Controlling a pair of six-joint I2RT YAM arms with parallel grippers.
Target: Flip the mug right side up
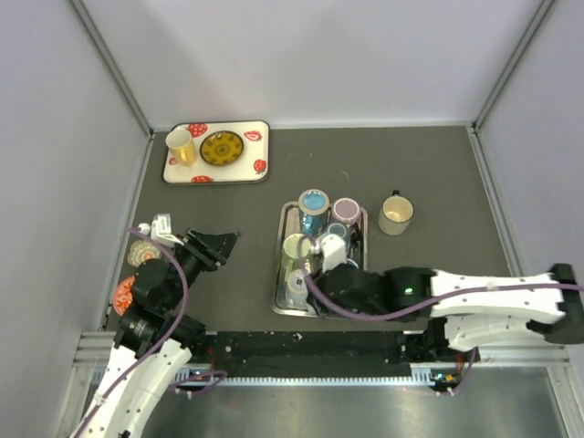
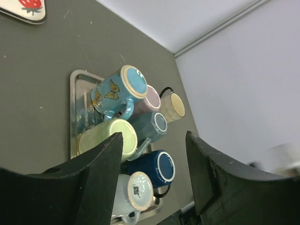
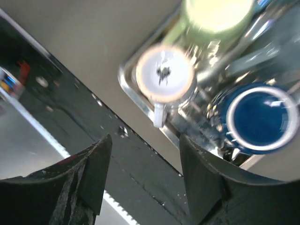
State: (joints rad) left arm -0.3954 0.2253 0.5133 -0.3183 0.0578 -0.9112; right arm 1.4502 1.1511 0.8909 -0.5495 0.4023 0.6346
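**Top external view.** You see a metal tray (image 1: 281, 228) in the middle of the dark table (image 1: 420, 164). It holds a cluster of mugs standing bottom up. The right gripper (image 1: 315, 274) hangs over the tray's near end, just beside the white mug (image 1: 297, 285) in the near left corner. The left gripper (image 1: 219, 245) sits well apart from the tray, to its left. A cream mug (image 1: 396, 213) stands mouth up on the table, just right of the tray's far end. A strawberry-printed tray (image 1: 258, 167) lies at the far left.

**Left wrist view.** The left gripper (image 2: 154, 178) has its fingers (image 2: 101, 173) spread wide, and you can see nothing between them. Past them lies the metal tray (image 2: 77, 93). It holds the butterfly mug (image 2: 115, 93), the green mug (image 2: 105, 140), the dark blue mug (image 2: 157, 168) and the white mug (image 2: 136, 192), all base up. The cream mug (image 2: 174, 104) stands outside the tray.

**Right wrist view.** The right gripper (image 3: 145, 183) is also wide open and holds nothing. You look down on the white mug (image 3: 164, 74), inverted in a corner of the metal tray (image 3: 129, 89), with its handle pointing toward the fingers (image 3: 89, 173). The dark blue mug (image 3: 257, 117) stands next to it. The green mug (image 3: 218, 14) appears at the top edge. The picture is blurred.
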